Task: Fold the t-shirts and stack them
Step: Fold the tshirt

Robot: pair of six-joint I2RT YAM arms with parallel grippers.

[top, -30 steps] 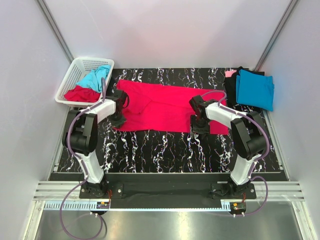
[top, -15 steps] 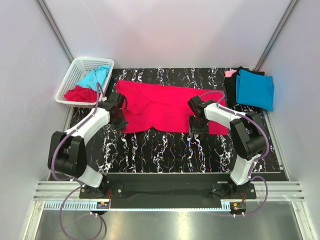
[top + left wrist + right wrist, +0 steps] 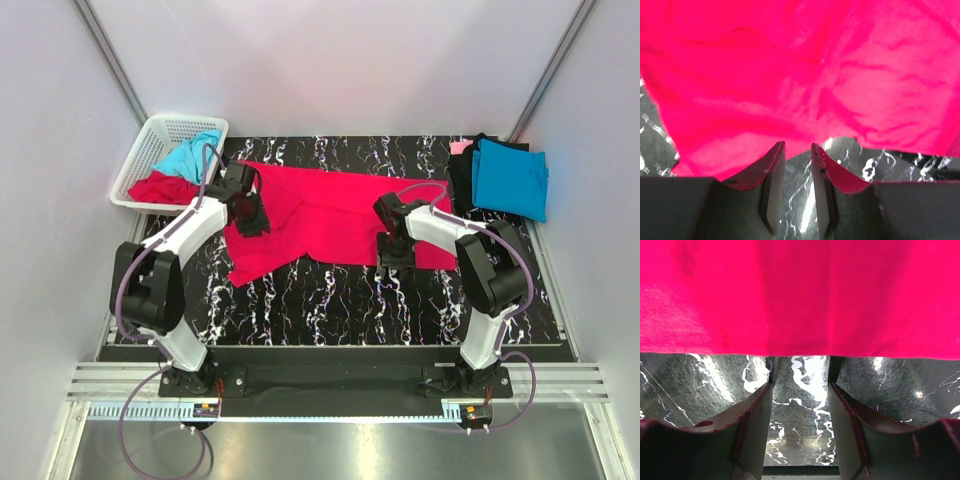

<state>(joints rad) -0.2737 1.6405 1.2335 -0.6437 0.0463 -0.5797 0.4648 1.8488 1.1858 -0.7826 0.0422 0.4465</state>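
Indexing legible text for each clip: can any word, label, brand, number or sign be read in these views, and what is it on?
None can be read in any view.
The red t-shirt, the folded turquoise t-shirt, the white basket and the marbled table show no print, label or number.

Spread t-shirt: solid crimson. Table: black, white marble veining. Basket: white lattice; holds turquoise shirt, red shirt. Stack: turquoise top shirt, black shirt, pale pink shirt.
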